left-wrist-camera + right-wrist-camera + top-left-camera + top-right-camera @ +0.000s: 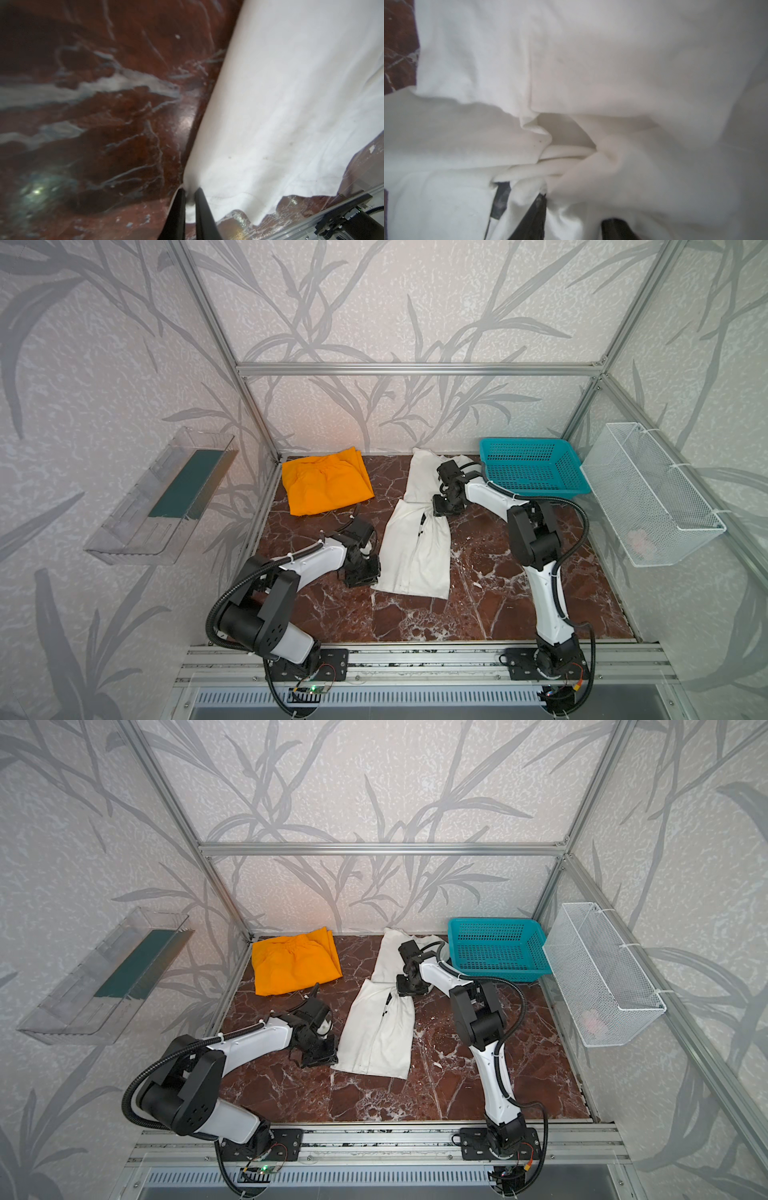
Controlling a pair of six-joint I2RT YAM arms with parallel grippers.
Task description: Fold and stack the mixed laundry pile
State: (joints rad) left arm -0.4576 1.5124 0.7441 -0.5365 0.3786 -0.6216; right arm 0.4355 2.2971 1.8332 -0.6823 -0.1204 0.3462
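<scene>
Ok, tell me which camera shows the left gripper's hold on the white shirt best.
The left wrist view: the left gripper pinches the white shirt at its edge, up close. In both top views the gripper's own body hides the pinch. The right wrist view shows only shirt folds.

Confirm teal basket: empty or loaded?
Empty. The teal basket shows a bare floor in both top views; orange trousers and white shirt lie on the table outside it.
</scene>
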